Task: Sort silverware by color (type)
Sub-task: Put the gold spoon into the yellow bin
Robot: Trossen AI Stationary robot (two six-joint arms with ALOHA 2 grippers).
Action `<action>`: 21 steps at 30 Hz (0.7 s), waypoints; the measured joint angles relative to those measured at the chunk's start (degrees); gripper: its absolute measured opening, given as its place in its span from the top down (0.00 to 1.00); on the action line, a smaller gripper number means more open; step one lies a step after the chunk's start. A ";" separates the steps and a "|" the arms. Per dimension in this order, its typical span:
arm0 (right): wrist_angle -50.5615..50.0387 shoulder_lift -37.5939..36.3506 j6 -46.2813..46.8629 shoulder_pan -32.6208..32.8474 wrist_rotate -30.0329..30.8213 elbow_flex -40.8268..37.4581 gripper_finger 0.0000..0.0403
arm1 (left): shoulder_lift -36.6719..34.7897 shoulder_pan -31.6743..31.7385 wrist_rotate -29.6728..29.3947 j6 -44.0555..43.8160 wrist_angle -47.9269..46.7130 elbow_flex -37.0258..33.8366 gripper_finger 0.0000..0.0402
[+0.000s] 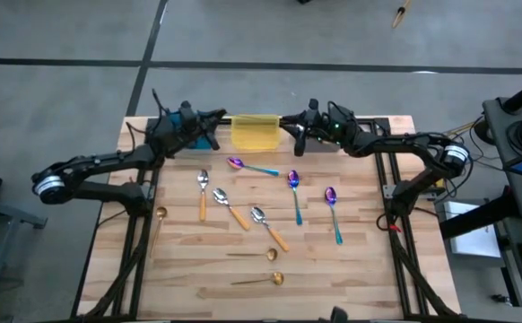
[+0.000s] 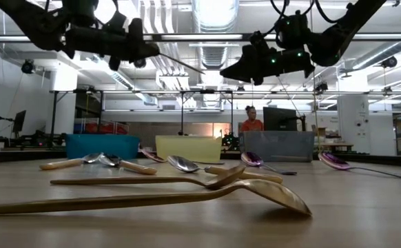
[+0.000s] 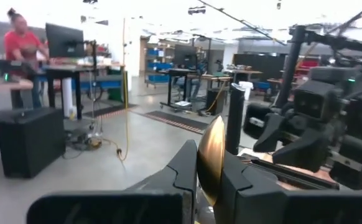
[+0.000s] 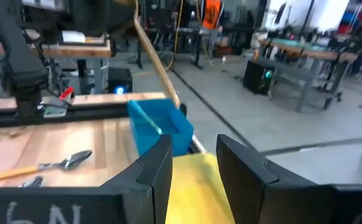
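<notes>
My left gripper (image 1: 214,117) hovers over the table's far edge between the blue bin (image 4: 159,124) and the yellow bin (image 1: 255,132), shut on a gold spoon (image 3: 212,155). My right gripper (image 1: 290,121) hangs open just right of the yellow bin, facing the left one and touching nothing. On the table lie three purple-blue spoons with teal handles (image 1: 294,193), three silver spoons with orange handles (image 1: 230,208) and three more gold spoons (image 1: 256,280), each flat on the wood. My left gripper pinches the gold spoon's bowl (image 3: 213,146) between its two fingers (image 3: 184,171), and the bowl stands edge-on in the gap. The thin handle (image 4: 159,68) sticks out toward my right arm above the yellow bin. The spoon is lifted clear of the table.
A gray bin (image 2: 283,146) stands right of the yellow one under my right arm. All three bins line the far edge. Bare wood shows along the table's near edge (image 1: 270,309) and its right side. A person (image 2: 252,120) stands in the room beyond the table.
</notes>
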 joint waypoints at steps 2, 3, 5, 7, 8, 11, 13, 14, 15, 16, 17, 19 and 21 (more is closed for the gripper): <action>1.78 0.30 0.12 -0.28 0.11 0.00 0.71 | 1.30 0.11 -0.10 -2.37 0.37 0.15 0.98; 2.38 0.40 0.48 -0.35 0.16 0.00 0.71 | 1.89 0.08 -0.10 -3.61 0.51 0.15 0.99; 2.68 0.55 1.79 -0.32 0.24 0.00 0.71 | 3.18 0.08 0.06 -5.97 1.58 0.15 0.99; 2.72 0.89 3.55 -0.24 0.03 0.00 0.71 | 4.20 0.10 0.03 -7.52 2.44 0.15 0.99; 2.80 1.18 4.58 -0.24 -0.25 0.00 0.71 | 4.58 0.12 0.02 -7.88 2.92 0.15 0.99; 4.97 2.51 6.83 -0.26 -0.81 0.02 0.71 | 5.05 0.23 -0.01 -8.00 3.92 0.20 0.99; 6.46 3.37 10.02 -0.27 -0.81 0.71 0.71 | 5.17 0.23 -0.21 -7.79 4.37 0.20 0.99; 6.80 3.82 11.97 -0.28 -0.81 1.34 0.71 | 5.17 0.23 -0.73 -7.44 4.78 0.20 0.99; 6.87 4.33 14.47 -0.32 -0.83 2.20 0.71 | 5.17 0.31 -1.19 -7.05 5.60 0.20 0.99; 6.90 4.86 16.92 -0.50 -0.82 3.11 0.71 | 5.17 0.38 -1.63 -6.36 6.35 0.20 0.99; 6.85 5.66 19.10 -0.52 -0.88 4.03 0.71 | 5.14 0.50 -2.44 -5.49 7.08 0.20 0.99; 6.64 7.41 21.95 -0.55 -2.07 6.06 0.71 | 5.14 0.75 -4.03 -3.96 8.16 0.20 0.99; 6.26 9.36 23.96 -0.57 -4.82 8.21 0.71 | 5.14 1.20 -4.55 -3.25 8.58 0.20 0.99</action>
